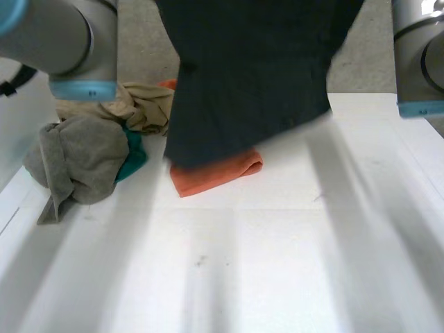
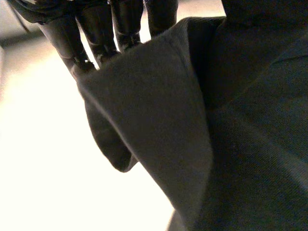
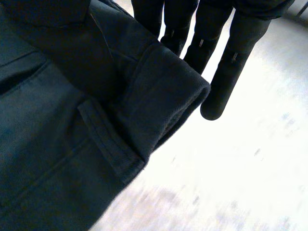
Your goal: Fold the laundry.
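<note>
While the dark garment (image 1: 250, 76) hangs above the desk (image 1: 277, 263), the left hand (image 2: 96, 33) and right hand (image 3: 231, 67) each pinch its edge with straight fingers (image 3: 207, 43).

The left arm (image 1: 62, 41) hangs over the table's far left corner and the right arm (image 1: 420, 55) over its far right. The left hand (image 2: 101, 29) pinches the dark garment (image 1: 250, 76), its fingertips hidden under the hem. The right hand (image 3: 231, 57) grips the other hem with straight fingers side by side.
</note>
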Robot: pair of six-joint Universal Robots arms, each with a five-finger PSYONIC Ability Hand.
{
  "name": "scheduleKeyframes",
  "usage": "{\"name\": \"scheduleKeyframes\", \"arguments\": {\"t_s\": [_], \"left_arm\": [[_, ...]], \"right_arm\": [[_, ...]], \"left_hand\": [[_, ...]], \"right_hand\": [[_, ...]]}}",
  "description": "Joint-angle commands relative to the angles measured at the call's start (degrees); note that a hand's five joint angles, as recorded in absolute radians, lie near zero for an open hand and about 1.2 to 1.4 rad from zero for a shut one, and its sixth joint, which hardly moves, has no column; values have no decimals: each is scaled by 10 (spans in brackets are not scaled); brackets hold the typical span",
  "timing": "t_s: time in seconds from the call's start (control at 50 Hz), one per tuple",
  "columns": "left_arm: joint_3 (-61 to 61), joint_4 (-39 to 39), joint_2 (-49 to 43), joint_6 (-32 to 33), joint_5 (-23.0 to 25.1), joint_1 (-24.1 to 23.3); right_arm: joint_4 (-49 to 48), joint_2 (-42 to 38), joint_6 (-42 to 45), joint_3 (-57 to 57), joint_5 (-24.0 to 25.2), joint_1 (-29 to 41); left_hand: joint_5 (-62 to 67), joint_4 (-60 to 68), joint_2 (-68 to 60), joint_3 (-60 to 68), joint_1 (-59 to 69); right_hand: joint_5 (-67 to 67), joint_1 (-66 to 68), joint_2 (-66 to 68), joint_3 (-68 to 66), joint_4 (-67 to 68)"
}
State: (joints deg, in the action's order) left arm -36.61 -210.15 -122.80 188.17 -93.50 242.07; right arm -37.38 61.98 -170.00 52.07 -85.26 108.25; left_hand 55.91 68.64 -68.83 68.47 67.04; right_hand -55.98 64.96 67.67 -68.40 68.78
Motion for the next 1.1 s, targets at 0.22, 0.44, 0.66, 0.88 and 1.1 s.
{"name": "scheduleKeyframes", "arguments": {"t_s": [0.22,0.44,0.66,0.88,1.1], "left_arm": [[-397,-50,107,-18,16,-7],[-665,-45,100,73,16,-53],[-747,149,170,131,10,-71],[-765,409,280,119,21,-110],[-704,471,288,183,17,-142]], "right_arm": [[207,0,-4,100,62,-10],[310,-29,142,293,88,-25],[478,87,272,419,98,-52],[704,219,444,471,110,-102],[724,206,502,508,132,-100]], "left_hand": [[141,114,-112,115,130],[141,114,-112,115,130],[141,114,-112,115,130],[141,114,-112,115,130],[-559,-586,588,-585,-570]], "right_hand": [[-140,150,123,-116,112],[-140,150,123,-116,112],[-140,150,123,-116,112],[-140,150,123,-116,112],[-140,150,123,-116,112]]}}
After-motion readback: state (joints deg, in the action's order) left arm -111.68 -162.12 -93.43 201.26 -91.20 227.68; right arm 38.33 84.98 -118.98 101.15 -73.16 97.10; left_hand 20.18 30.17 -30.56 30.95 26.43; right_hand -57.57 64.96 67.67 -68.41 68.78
